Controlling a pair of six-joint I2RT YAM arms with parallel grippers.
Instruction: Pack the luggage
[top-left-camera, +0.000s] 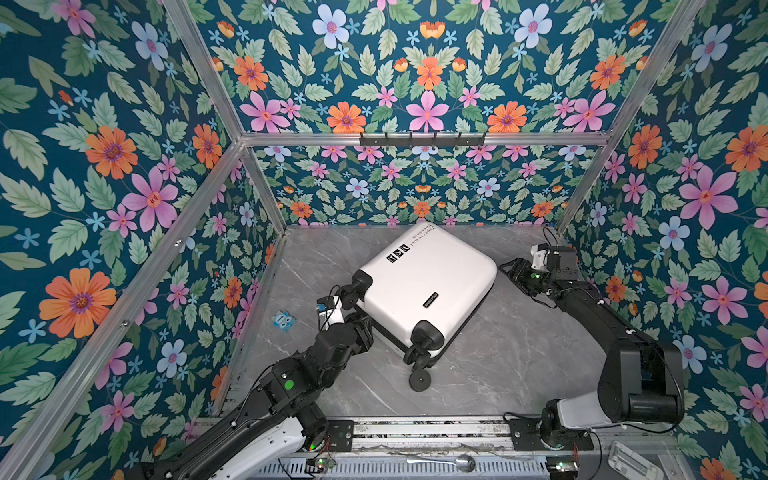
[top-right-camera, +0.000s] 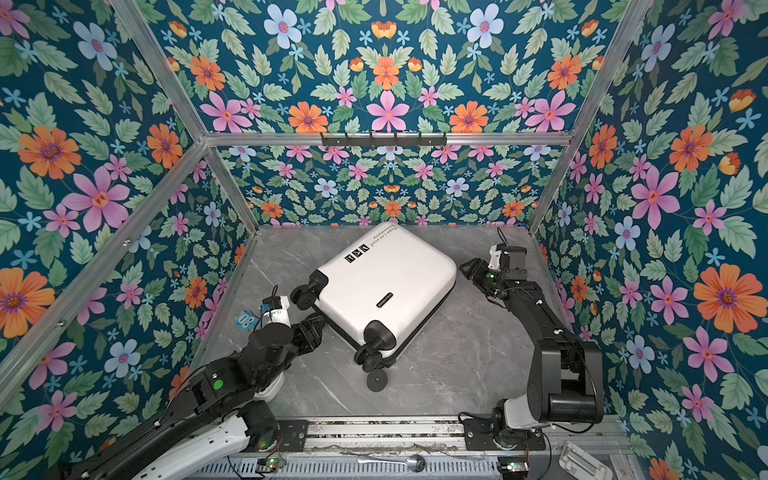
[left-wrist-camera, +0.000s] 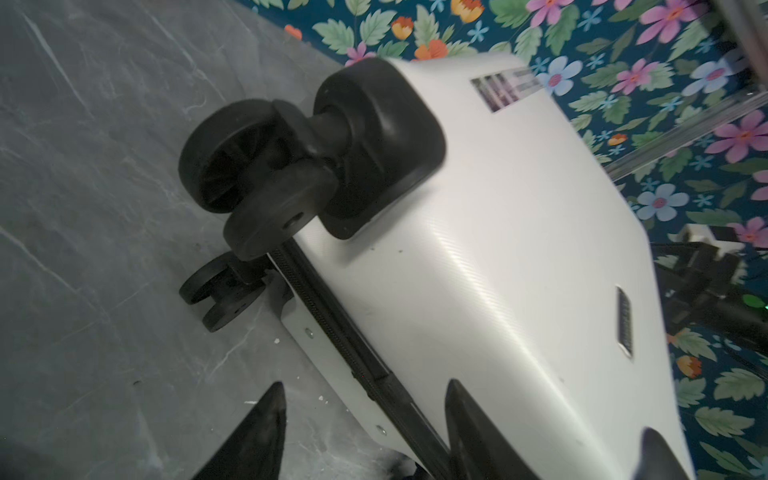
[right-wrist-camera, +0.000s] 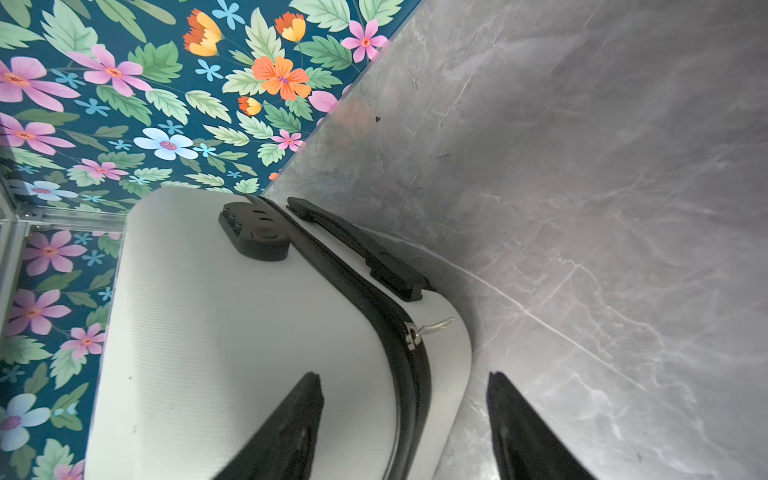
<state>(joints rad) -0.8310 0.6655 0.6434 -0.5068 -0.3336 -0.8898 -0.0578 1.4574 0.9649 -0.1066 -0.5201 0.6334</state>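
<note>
Grey table (top-left-camera: 519, 353), and the luggage (top-left-camera: 424, 274) lies flat mid-frame in both top views, white shell up and shut, so its contents stay hidden. Left hand (left-wrist-camera: 365, 386) sits at its lower-left edge, fingers wide, straddling the zip band. Right hand (right-wrist-camera: 404, 376), wide and empty, brackets the right corner. Looks like the zipping stage. Next: pinch that tiny zip pull (right-wrist-camera: 432, 328) cleanly while the left steadies.

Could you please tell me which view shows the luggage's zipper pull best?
The right wrist view: the zipper pull sits close and sharp at a corner of the luggage. The left wrist view shows only blurred zipper band; in both top views the pull is not visible.
</note>
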